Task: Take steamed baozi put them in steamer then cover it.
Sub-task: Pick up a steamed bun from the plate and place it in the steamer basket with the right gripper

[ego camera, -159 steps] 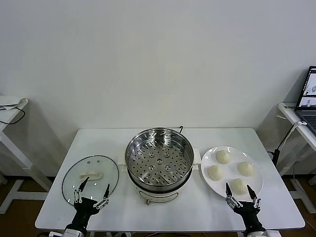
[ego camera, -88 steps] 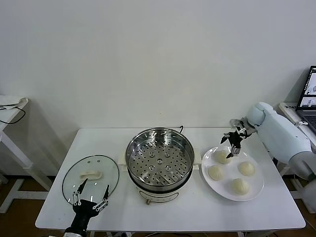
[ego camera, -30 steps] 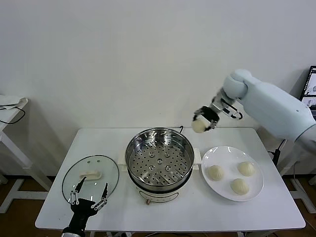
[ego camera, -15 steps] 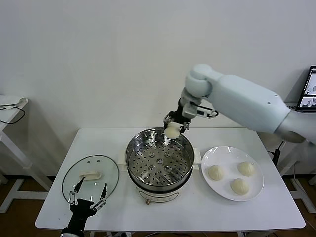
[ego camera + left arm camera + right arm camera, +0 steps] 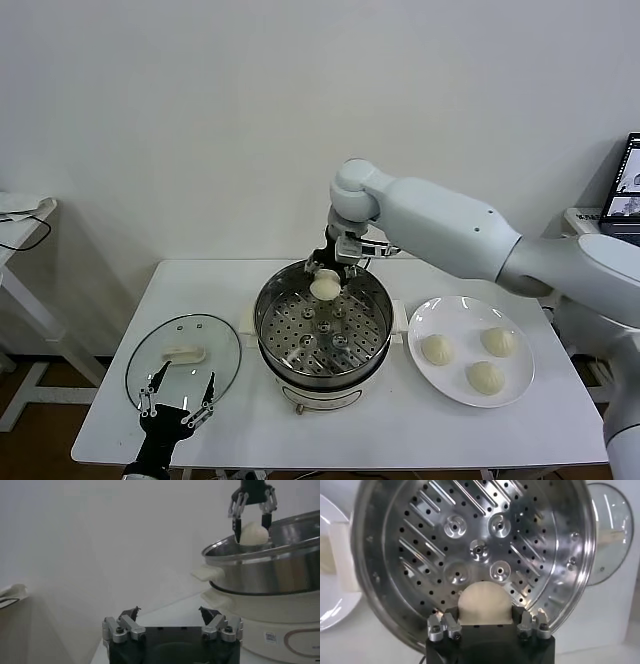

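Observation:
My right gripper (image 5: 326, 281) is shut on a cream-white baozi (image 5: 325, 288) and holds it over the far side of the steamer (image 5: 322, 322), just above its perforated tray. In the right wrist view the baozi (image 5: 485, 602) sits between the fingers above the tray (image 5: 470, 545). Three more baozi (image 5: 438, 349) lie on the white plate (image 5: 455, 385) to the right. The glass cover (image 5: 183, 361) with its cream handle lies flat on the table to the left. My left gripper (image 5: 177, 402) is open and empty at the table's front edge, near the cover.
The white table (image 5: 340, 430) carries everything. A side table (image 5: 20, 215) stands far left; a laptop (image 5: 626, 195) sits on another table far right. In the left wrist view the steamer (image 5: 270, 575) and the right gripper with the baozi (image 5: 252, 532) show ahead.
My right arm picked a baozi from the plate, carried it left and lowered it over the steamer. The left arm has stayed put.

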Robot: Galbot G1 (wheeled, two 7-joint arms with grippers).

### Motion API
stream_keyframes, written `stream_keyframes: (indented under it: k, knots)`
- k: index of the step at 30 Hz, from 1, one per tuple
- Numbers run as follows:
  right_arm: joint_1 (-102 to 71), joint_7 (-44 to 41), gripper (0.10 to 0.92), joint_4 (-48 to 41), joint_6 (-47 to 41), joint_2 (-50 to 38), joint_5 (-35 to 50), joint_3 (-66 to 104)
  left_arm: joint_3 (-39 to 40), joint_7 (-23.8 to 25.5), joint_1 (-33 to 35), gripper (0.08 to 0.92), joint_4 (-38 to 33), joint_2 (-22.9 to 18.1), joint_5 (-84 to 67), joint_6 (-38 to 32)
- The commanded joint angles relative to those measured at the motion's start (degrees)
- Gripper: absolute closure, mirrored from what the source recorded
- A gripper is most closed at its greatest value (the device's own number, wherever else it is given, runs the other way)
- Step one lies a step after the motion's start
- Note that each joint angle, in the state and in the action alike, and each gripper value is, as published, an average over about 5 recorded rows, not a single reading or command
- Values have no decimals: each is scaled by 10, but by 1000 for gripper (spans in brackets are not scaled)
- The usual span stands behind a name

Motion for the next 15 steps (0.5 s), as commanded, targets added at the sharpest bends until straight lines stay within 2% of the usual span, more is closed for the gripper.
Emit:
stream_keyframes:
  k: [1, 9, 15]
  knots:
    - [-19, 3, 338, -31, 15, 31, -35, 1, 0, 0, 0, 177, 2, 0, 0, -1]
    - [-24, 3, 330, -37, 20, 35, -37, 1, -2, 0, 0, 177, 3, 0, -1, -4]
    - [-25, 6, 240, -33, 26, 30, -37, 5, -3, 0, -3, 177, 4, -1, -10, -11]
